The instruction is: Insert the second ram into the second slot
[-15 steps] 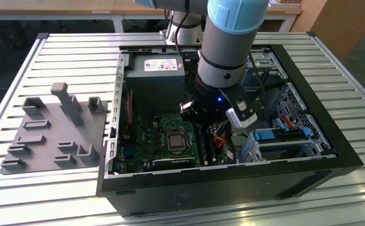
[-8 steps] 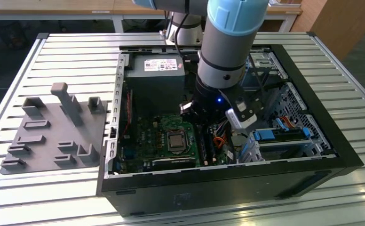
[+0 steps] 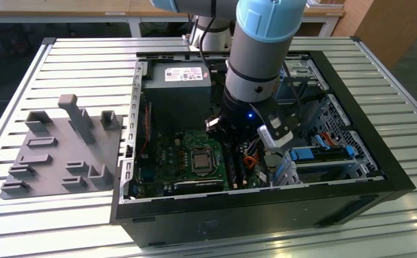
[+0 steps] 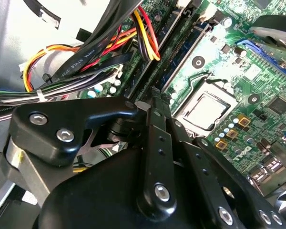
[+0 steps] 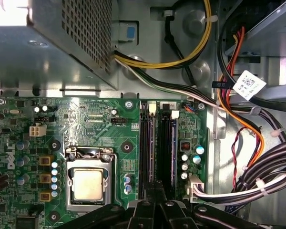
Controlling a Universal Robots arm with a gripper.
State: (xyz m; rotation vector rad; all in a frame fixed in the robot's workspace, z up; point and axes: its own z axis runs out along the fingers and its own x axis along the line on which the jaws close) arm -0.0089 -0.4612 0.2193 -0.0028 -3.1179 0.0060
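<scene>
Exterior view: the arm reached down into an open computer case (image 3: 380, 161) lying on a slatted worktop (image 3: 86, 59), with the gripper (image 3: 238, 141) low over the motherboard (image 3: 187, 161) beside the memory slots. A grey fixture plate (image 3: 58, 150) lay on the worktop at the exterior view's left.

Second wrist view: the black fingers (image 4: 155, 138) were pressed together, their tips meeting just above the memory slots (image 4: 181, 52); a cable bundle (image 4: 109, 43) ran alongside.

First wrist view: the gripper (image 5: 155, 191) sat over the near end of the slots. The second ram (image 5: 173, 148), a dark-blue stick, stood in its slot next to the CPU socket (image 5: 88, 183); whether it was fully seated could not be told.
</scene>
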